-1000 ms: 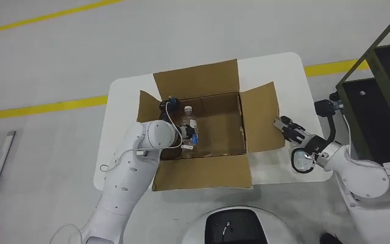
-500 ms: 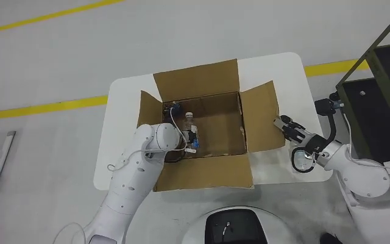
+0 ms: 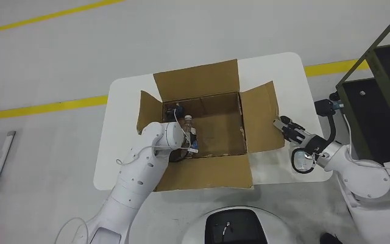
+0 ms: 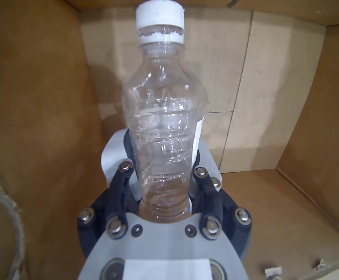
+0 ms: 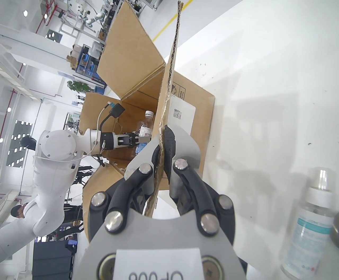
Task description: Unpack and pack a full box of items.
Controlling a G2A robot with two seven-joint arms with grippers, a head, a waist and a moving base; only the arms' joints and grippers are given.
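Left jaws closed on clear bottle (image 4: pixel 161 127), low on its body. Bottle sits on its side inside the box (image 3: pixel 222 125), near its left wall. Right jaws pinch the box's right flap (image 5: pixel 169 87), keeping it spread. Spray bottle (image 5: pixel 307 225) stands out on desk (image 3: pixel 286 73), so prob. the pack step. Next move: set bottle down in the box, then let go.

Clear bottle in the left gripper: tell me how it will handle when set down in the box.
The bottle looks nearly empty, so it is probably light. Its thin ribbed wall may dent where the left gripper clamps it. Held low, well below the white cap, it could tilt if bumped against the box wall.
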